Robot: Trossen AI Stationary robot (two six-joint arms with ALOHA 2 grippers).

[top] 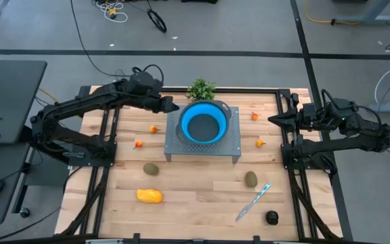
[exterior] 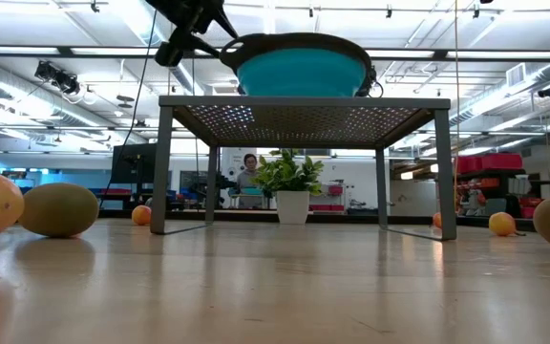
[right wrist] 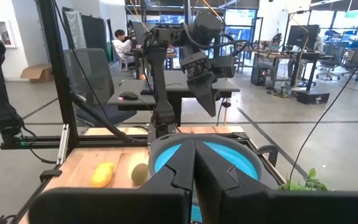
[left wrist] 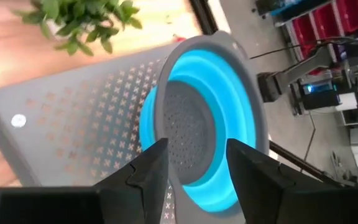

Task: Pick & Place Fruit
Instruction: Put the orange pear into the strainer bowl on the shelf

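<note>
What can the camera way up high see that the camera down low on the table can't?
Only the high view shows the knife, the near-black fruit and the right gripper, shut, waiting at the table's right edge. Only the low view shows a person in the room beyond. Both show the blue bowl on the grey stand, the plant and the left gripper, open, at the bowl's rim.

Two dark, jointed arms with black cabling and angular, matte black fingers (left wrist: 151, 180).

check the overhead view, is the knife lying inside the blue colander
No, the knife lies flat on the wooden table near its front right, well apart from the blue colander on the metal stand.
</note>
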